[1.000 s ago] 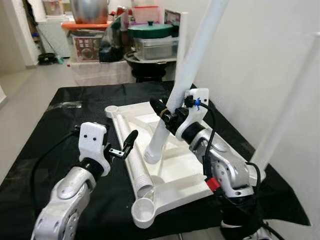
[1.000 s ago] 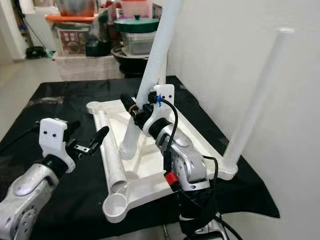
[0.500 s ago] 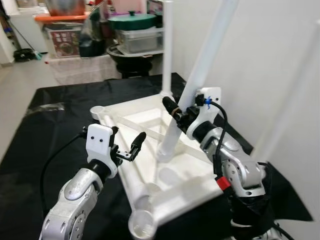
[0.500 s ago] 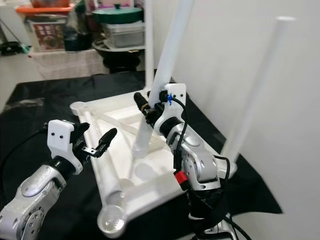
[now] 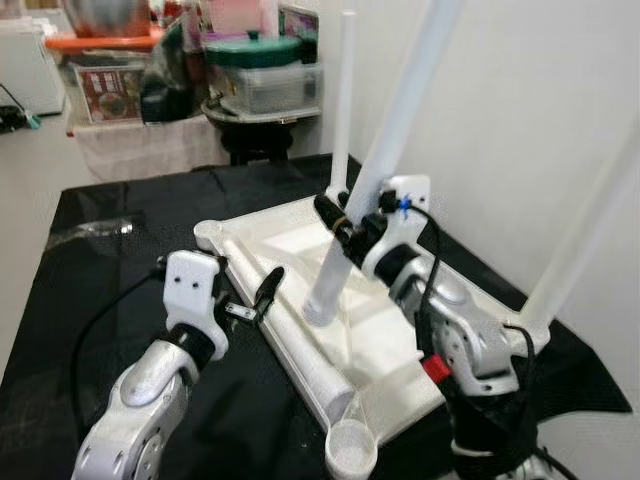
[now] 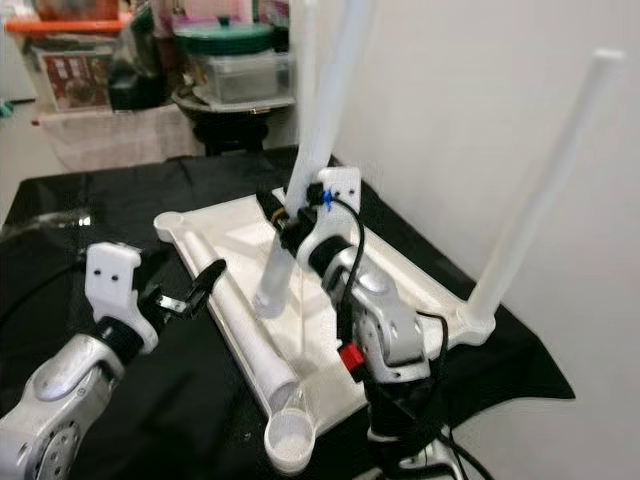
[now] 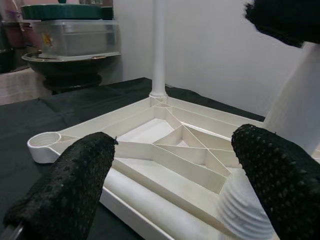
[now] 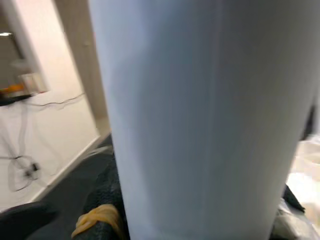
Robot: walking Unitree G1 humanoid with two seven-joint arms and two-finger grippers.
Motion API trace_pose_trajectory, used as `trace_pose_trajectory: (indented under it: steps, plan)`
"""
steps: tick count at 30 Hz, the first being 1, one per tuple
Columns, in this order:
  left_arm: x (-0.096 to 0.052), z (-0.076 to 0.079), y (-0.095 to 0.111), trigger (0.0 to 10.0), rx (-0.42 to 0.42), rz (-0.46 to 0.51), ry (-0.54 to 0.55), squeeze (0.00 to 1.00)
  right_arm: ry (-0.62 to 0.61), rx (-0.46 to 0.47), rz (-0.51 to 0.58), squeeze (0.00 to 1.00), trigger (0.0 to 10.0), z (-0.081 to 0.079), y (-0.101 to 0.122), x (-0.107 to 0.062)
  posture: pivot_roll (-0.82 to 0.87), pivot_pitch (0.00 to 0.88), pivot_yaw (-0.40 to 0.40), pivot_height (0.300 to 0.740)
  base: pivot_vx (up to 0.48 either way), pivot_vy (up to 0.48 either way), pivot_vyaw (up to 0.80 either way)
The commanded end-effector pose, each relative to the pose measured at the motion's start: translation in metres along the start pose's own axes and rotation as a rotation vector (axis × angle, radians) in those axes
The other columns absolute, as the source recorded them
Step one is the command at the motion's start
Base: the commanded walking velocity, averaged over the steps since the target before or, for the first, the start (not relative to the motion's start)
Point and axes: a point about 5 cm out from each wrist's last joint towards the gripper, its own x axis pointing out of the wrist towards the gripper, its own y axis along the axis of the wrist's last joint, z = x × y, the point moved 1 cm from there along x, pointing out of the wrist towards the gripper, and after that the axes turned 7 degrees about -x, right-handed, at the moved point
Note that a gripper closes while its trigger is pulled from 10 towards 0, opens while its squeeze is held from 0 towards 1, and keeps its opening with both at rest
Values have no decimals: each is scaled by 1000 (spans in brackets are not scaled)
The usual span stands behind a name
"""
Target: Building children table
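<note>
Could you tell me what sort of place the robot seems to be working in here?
Probably a lived-in home, perhaps by a kitchen or storage corner: behind the black-covered table stand stacked plastic boxes, a green-lidded pot and a big metal pot.

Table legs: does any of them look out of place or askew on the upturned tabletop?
Yes. The leg in the right gripper leans, its lower end on the panel of the tabletop, in no corner socket. Another leg lies flat along the edge, near the empty socket.
</note>
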Motion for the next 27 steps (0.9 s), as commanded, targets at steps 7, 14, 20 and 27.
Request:
trace_pose_trajectory:
  steps: [7,14,20,27]
  plan:
    - [0,3,-1,10000,2,0,-13,0,-18,-22,24,0,10000,4,6,-2,76,0,-18,740,-190,0,0]
    - [2,-4,-9,10000,63,-43,37,0,-25,-29,22,0,10000,4,5,-3,67,0,-13,740,0,-48,0]
    - [3,-5,-10,10000,62,-49,36,0,-32,-57,19,0,10000,5,4,-5,64,0,-10,740,0,-470,0]
    - [1,-10,-13,10000,46,-59,60,0,-91,-56,42,0,10000,18,11,-6,65,0,-10,740,0,-237,0]
